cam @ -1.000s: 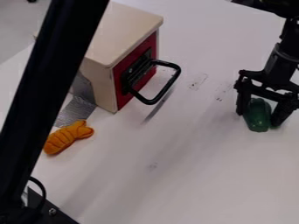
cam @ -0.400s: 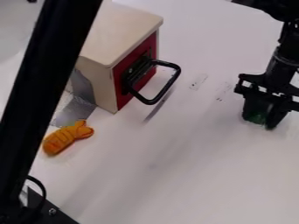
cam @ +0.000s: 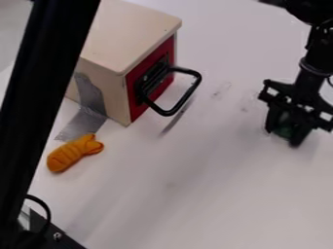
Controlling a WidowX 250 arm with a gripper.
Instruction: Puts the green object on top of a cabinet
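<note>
At the right side of the view my gripper (cam: 283,138) hangs low over the white table, shut on the green object (cam: 284,128). Only part of the green object shows, dark between the fingers, which cover the rest. The cabinet (cam: 133,36) stands at the upper left, left of the gripper and well apart from it. It has a flat beige top, a red front and a black handle (cam: 189,92) that sticks out toward the gripper's side.
An orange toy (cam: 73,153) lies in front of the cabinet at the left. Grey tape (cam: 84,121) runs from the cabinet's side onto the table (cam: 195,194). A thick black bar (cam: 46,73) crosses the left edge.
The gripper's fingers have come closer together around the green object, and the gripper has shifted slightly left. The black bar at the left has moved a little further left.
</note>
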